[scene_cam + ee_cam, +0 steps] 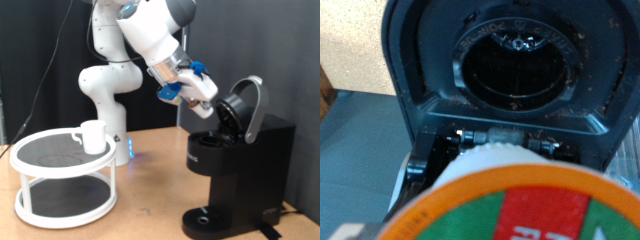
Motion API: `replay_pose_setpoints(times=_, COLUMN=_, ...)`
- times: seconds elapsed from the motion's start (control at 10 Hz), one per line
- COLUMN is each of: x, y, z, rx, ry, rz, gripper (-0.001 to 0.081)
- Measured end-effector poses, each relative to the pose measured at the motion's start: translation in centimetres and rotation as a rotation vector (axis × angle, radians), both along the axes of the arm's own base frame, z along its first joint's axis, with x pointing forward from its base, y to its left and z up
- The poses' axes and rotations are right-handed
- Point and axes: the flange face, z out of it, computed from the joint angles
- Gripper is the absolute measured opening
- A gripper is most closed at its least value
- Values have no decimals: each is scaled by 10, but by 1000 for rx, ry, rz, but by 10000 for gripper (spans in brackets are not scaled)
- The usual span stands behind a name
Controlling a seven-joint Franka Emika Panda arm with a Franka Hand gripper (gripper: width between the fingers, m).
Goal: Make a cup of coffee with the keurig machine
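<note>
**Claw moving at the open keurig, pod up front**

So the claw [208, 97] is up in the air right at the mouth of the keurig machine [240, 165], which sits on the exterior view's right with its rounded lid [246, 105] flipped up. The claw is clenched on the pod. In the wrist view a pod [520, 205] with an orange rim and a red and green top fills the near foreground, looking straight into the machine's round brew chamber [513, 62], dark inside. The pod is held in the claw. The cup [92, 137] is well apart from all that, over on the exterior view's left, standing upright on the top tier of a white round rack [62, 180] on the wooden counter [150, 210]
</note>
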Motion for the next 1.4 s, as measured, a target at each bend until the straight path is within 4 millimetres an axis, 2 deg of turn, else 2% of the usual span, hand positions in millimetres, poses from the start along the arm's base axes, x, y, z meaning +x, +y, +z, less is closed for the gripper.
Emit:
replay_pose_setpoints(times=0.5, x=6, y=14, z=-27, rx=-31, ry=27, rz=8, gripper=355)
replay_pose_setpoints(times=1.1, x=0, y=12, z=-53, rx=-65, ry=51, rz=2, gripper=355)
replay_pose_setpoints(times=1.4, x=-1, y=14, z=-58, rx=-75, ry=44, rz=-2, gripper=355)
